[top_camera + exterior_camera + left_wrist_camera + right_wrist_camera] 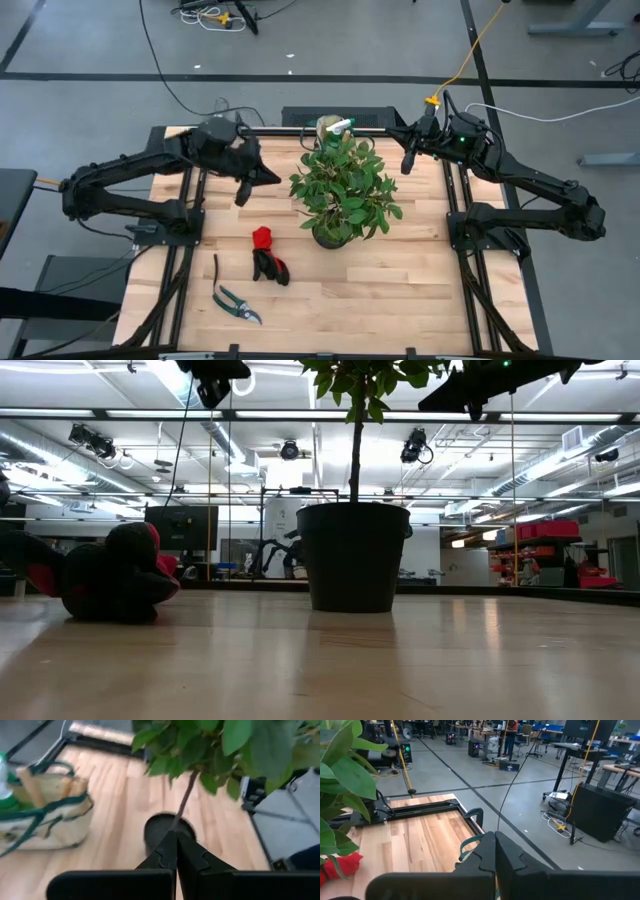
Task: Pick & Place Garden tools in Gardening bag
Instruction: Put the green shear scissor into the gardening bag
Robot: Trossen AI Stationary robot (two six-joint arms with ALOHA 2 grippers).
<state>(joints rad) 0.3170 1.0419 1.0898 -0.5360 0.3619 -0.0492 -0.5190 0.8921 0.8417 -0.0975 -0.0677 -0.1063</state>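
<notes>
wooden tabletop point(400, 290) holds soft, floppy gloves point(268, 256) at center-left; pinch their bunched middle. your left gripper point(243, 190) and right gripper point(407, 160) hover clenched, empty.

Tan fabric tote with green trim point(45, 815) stands upright; red-and-black gloves point(268, 255) lie near dark-handled pruning shears point(236, 303).

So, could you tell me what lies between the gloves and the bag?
The potted plant stands between the gloves and the bag, seen from above.
</notes>
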